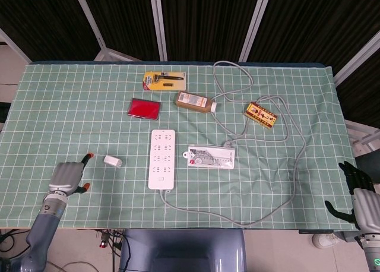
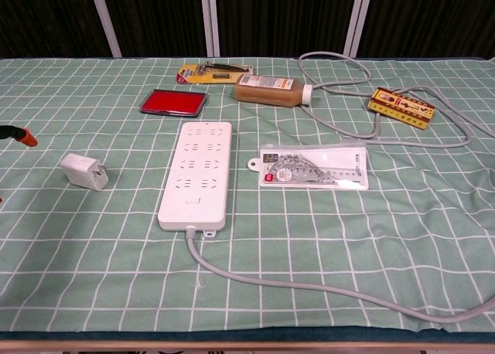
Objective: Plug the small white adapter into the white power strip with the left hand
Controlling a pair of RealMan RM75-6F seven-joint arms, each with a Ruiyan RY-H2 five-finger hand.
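- one small white adapter (image 2: 83,171) lies on the green checked cloth (image 1: 71,117), left of the one white power strip (image 1: 162,158), apart from it
- left hand (image 1: 65,178) released, holding nothing, near the adapter
- right hand (image 1: 361,192) off the table edge, fingers spread, empty

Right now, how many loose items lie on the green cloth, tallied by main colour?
White: 2, adapter, power strip
Red: 1, flat case
Yellow: 2, razor card, small box
Brown: 1, bottle
Clear: 1, ruler pouch
Total: 7
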